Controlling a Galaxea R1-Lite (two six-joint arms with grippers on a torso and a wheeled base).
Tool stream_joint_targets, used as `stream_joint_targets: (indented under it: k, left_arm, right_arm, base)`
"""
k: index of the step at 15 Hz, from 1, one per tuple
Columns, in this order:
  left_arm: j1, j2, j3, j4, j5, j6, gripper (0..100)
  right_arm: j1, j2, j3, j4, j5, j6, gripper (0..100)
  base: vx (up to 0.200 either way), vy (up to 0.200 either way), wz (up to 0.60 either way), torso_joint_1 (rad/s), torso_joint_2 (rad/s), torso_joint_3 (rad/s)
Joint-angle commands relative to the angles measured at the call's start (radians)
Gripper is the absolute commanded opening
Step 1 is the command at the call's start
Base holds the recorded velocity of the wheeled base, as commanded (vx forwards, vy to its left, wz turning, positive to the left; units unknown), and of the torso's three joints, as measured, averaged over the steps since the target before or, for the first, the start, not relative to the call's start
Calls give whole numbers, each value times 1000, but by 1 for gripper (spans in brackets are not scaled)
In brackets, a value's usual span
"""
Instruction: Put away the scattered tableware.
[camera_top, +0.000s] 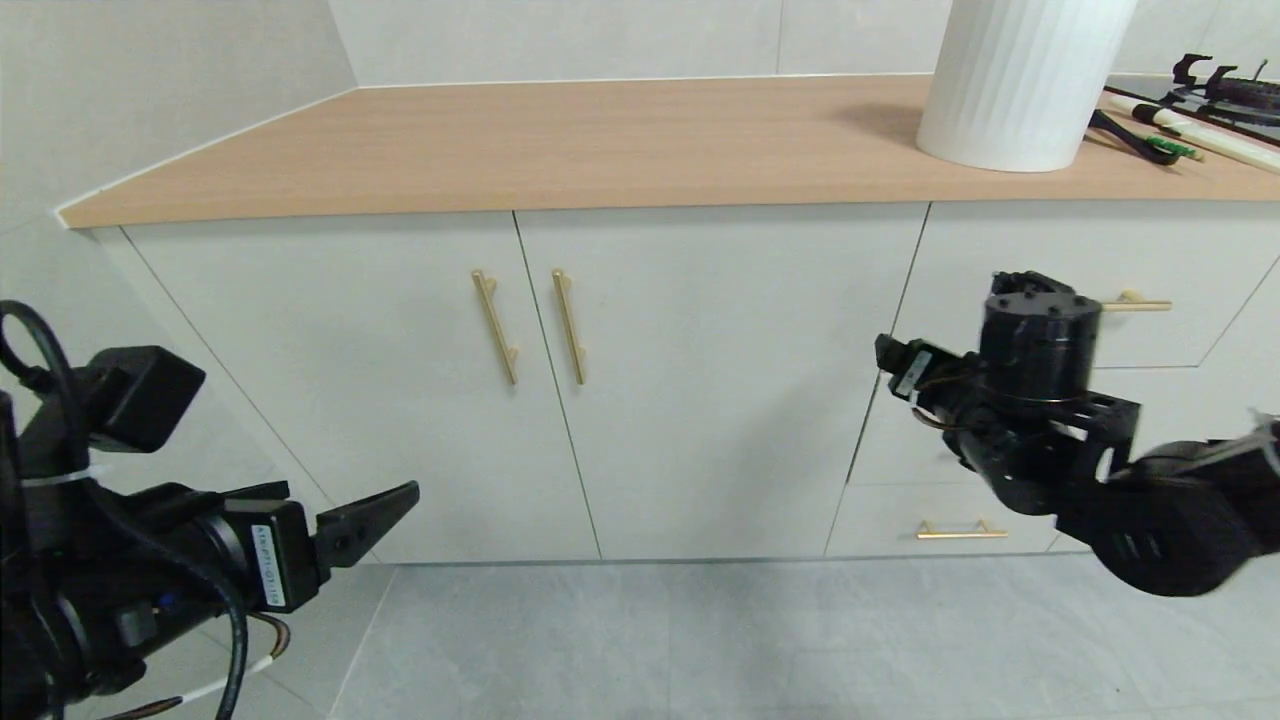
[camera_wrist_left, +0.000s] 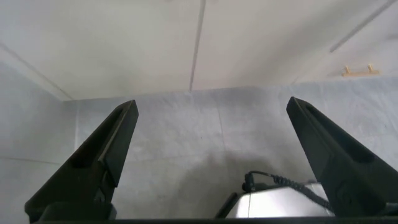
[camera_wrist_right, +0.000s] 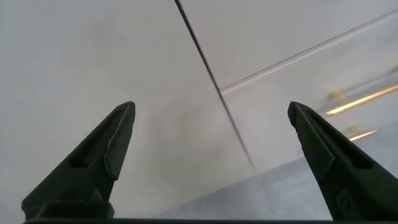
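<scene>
Head view: left pincer (camera_top: 350, 505), right pincer (camera_top: 900, 365) low, seemingly toward cabinet (camera_top: 700, 400).

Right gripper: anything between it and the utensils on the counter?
Yes: the right gripper hangs below the counter edge, by the drawers. The utensils lie up top, close beside the white container.

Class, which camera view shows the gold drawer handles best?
Head view: the lower drawer handle shows whole. Left wrist view catches one handle small and far off; right wrist view cuts a handle at the edge.
</scene>
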Motion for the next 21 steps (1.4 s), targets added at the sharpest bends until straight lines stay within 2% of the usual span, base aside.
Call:
stream_joint_targets:
  k: [1,3,6,8,9,11,13,14,16,17,19,20,21]
  left_arm:
    - [47,-158,38,4,-5,4,100]
    - [62,-287,99,19,-8,5,100]
    - [88,-506,142,71,-8,5,100]
    - [144,-646,168,162,-30,7,100]
    - [167,-742,178,228,-69,36,100]
    - [203,-893,175,364,-77,77,100]
    - [255,-983,178,449,-80,116,100]
    - [272,-1018,179,470,-80,126,100]
    - [298,-1049,181,515,-63,137,100]
    - [309,-1049,182,516,-36,136,100]
    - [331,-1051,191,515,-14,137,100]
    - [407,-1121,224,516,-30,198,100]
    - [423,-1147,254,515,-34,243,100]
  right_arm:
    - [8,-315,230,-48,33,-89,100]
    - [8,-460,339,-53,68,-94,100]
    - [5,-707,512,-49,74,-154,100]
    - [5,-899,627,-34,114,-252,100]
    - [0,-1029,695,12,136,-316,100]
    - [-118,-1232,780,107,159,-401,100]
    - [-230,-1419,794,219,238,-428,100]
    - [-265,-1528,785,325,268,-470,100]
    - [-275,-1732,728,595,289,-536,100]
    - [-284,-1724,721,638,278,-522,100]
    - [-296,-1726,734,601,254,-503,100]
    - [-353,-1726,780,564,229,-510,100]
    - [-396,-1724,807,561,229,-511,100]
  base:
    - [0,0,0,0,0,0]
    - [0,0,0,0,0,0]
    - [0,0,0,0,0,0]
    - [0,0,0,0,0,0]
    - [0,0,0,0,0,0]
    - [0,0,0,0,0,0]
    - [0,0,0,0,0,0]
    - [0,0,0,0,0,0]
    - [0,0,0,0,0,0]
    - [0,0,0,0,0,0]
    - [0,0,0,0,0,0]
    - [0,0,0,0,0,0]
    - [0,0,0,0,0,0]
